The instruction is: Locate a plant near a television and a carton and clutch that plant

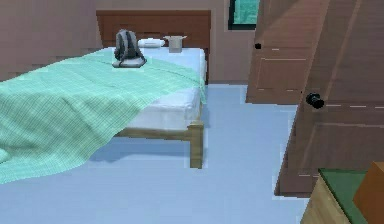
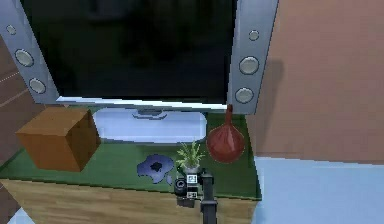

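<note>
Close by, the plant (image 2: pixel 190 156) is standing on the green-topped stand (image 2: pixel 245 180), just in front of the television (image 2: pixel 135 50).
In the arm side view, the small potted plant is sitting between a blue-grey crumpled object (image 2: pixel 152 167) and a red vase (image 2: pixel 226 135), with the brown carton (image 2: pixel 58 138) resting farther toward the view's left on the same stand. The dark arm (image 2: pixel 211 208) is rising from the bottom edge, and the gripper (image 2: pixel 192 182) is showing right below the plant; with the plant standing on the stand behind it, I cannot tell whether the gripper is holding anything or touching the plant. In the forward view, a bed (image 1: pixel 190 140) is carrying a green blanket (image 1: pixel 80 100) and a dark backpack (image 1: pixel 127 48), and a brown door (image 1: pixel 340 100) is standing at the view's right.
</note>
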Controlling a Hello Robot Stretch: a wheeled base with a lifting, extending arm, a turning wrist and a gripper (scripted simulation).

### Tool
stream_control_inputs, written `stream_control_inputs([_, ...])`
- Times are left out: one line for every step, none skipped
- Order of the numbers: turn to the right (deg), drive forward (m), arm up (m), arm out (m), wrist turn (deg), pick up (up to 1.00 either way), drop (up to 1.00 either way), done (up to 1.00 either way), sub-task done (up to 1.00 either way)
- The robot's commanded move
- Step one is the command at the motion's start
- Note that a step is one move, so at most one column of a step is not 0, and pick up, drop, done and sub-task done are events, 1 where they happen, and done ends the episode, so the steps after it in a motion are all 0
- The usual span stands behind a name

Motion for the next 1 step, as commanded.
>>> stream_control_inputs([0.0,0.0,0.1,0.0,0.0,0.0,0.0,0.0,0.0])
